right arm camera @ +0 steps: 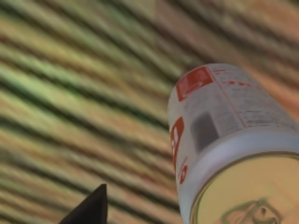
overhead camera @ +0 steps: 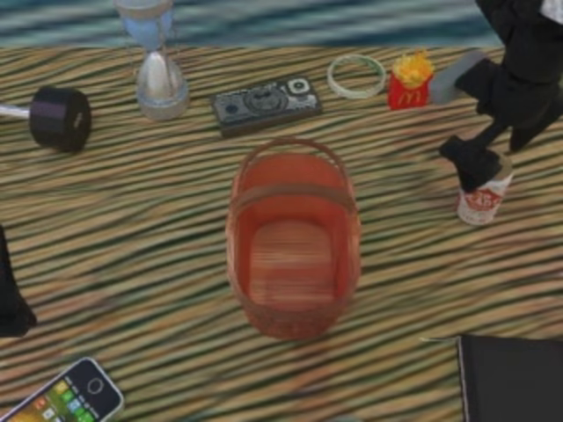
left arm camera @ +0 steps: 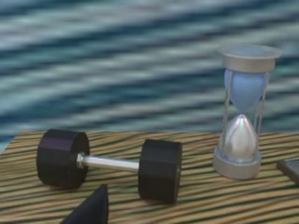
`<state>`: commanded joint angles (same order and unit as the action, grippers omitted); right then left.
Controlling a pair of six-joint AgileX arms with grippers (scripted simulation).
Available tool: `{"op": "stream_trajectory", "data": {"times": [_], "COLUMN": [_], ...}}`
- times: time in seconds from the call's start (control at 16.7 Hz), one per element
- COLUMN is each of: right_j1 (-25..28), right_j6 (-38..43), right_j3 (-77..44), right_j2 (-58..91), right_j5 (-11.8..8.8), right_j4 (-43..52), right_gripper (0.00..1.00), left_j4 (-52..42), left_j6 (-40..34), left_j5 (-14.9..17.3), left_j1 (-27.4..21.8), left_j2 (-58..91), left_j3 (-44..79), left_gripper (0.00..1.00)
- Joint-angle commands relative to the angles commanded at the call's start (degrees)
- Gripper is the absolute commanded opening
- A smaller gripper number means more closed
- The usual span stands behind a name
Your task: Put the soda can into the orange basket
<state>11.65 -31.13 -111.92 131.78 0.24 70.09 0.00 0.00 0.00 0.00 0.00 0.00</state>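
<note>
I take the orange basket [overhead camera: 293, 237] as reference; it stands upright at the middle of the table [overhead camera: 158, 229], its hoop handle arched across its far half. The soda can [overhead camera: 483, 199] stands upright on the table well to the right of the basket, outside it. My right gripper [overhead camera: 475, 163] sits directly above the can's top; I cannot tell whether its pincer is spread or pinching the can. My left arm [overhead camera: 10, 294] is parked at the table's left edge, well left of the basket.
</note>
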Motion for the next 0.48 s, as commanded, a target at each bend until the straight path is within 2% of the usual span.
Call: {"op": "stream_trajectory", "data": {"times": [0.24, 0.48], "right_j1": [-0.16, 0.0], "right_j6": [-0.06, 0.03], "right_j3": [0.95, 5.43], "right_j2": [0.17, 1.71], "right_j5": [0.01, 0.02], "right_j4": [-1.12, -7.22], "right_gripper": [1.0, 1.0], "left_j4": [0.0, 0.0], "left_j6": [0.0, 0.0], "left_j5": [0.0, 0.0], "left_j1": [0.0, 0.0], "left_j2": [0.0, 0.0], "left_j3": [0.0, 0.0], "left_gripper": [1.0, 1.0]}}
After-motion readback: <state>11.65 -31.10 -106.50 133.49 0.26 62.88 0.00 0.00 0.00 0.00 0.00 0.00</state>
